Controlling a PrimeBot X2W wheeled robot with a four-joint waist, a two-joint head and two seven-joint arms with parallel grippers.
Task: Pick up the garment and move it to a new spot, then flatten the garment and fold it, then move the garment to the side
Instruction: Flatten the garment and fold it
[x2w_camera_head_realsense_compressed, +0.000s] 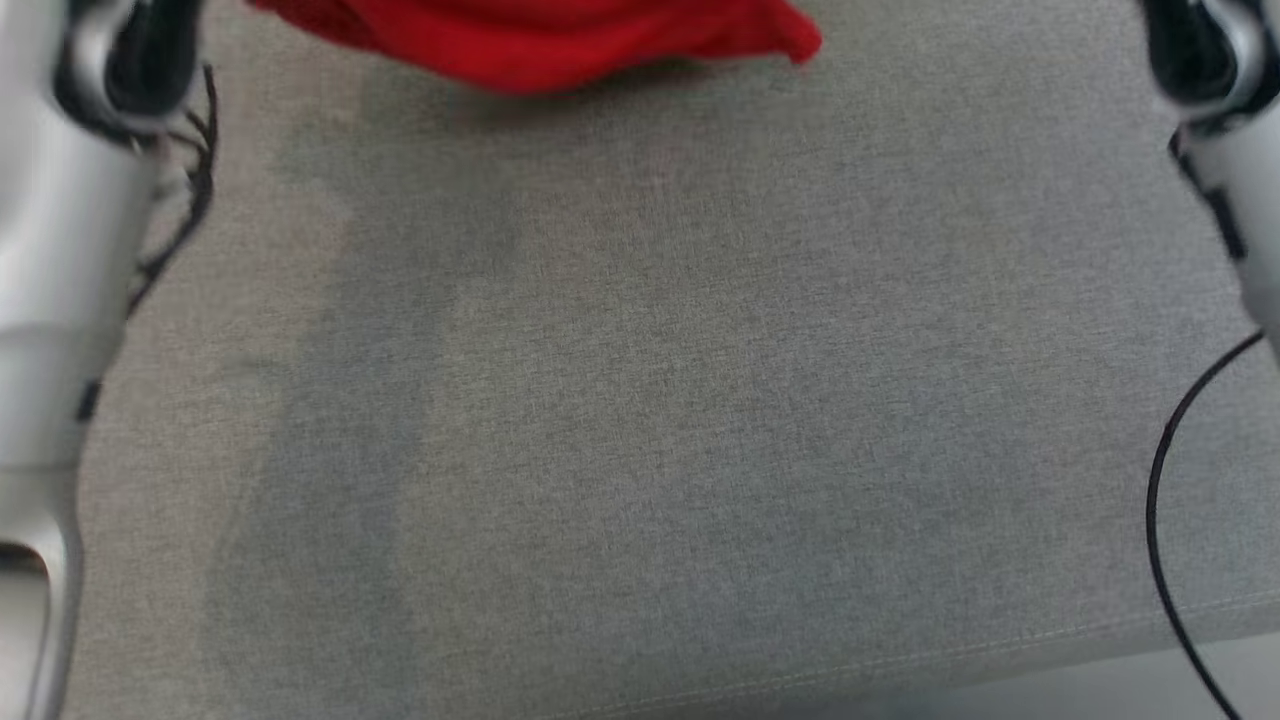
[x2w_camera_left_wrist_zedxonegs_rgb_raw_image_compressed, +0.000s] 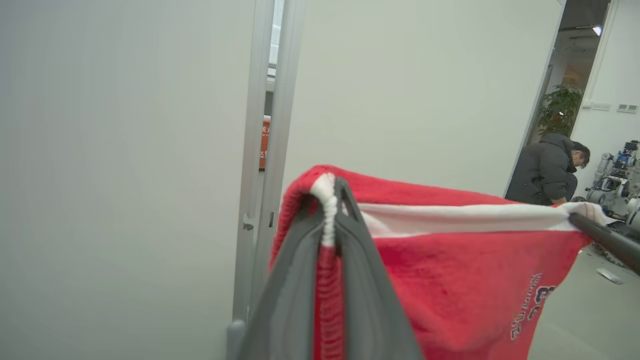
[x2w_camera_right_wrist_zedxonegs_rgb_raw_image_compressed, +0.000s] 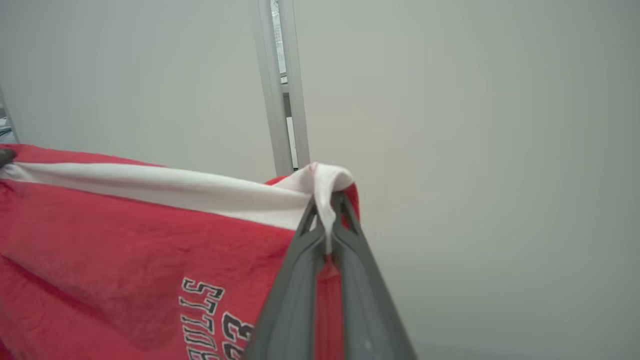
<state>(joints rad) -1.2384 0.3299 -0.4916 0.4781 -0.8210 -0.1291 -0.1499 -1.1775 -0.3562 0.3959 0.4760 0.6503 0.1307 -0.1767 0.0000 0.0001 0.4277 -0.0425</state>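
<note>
The red garment (x2w_camera_left_wrist_zedxonegs_rgb_raw_image_compressed: 450, 280) hangs in the air, stretched taut by its top edge between the two grippers, with its long axis running side to side across the robot's front. A white band follows that top edge, the red body drops below it, and dark-outlined lettering and numerals run sideways on the face seen in both wrist views. The left gripper (x2w_camera_left_wrist_zedxonegs_rgb_raw_image_compressed: 334, 192) has its jaws pressed together on one upper corner, pinching a ribbed seam. The right gripper (x2w_camera_right_wrist_zedxonegs_rgb_raw_image_compressed: 327, 200) has its jaws pressed together on the other upper corner, pinching the white band. In the head view the garment's lower edge shows at the top, above a grey fabric surface (x2w_camera_head_realsense_compressed: 640, 400). A black cable (x2w_camera_head_realsense_compressed: 1160, 500) loops at the right. A person (x2w_camera_left_wrist_zedxonegs_rgb_raw_image_compressed: 547, 170) in a dark jacket bends forward in the far doorway.
</note>
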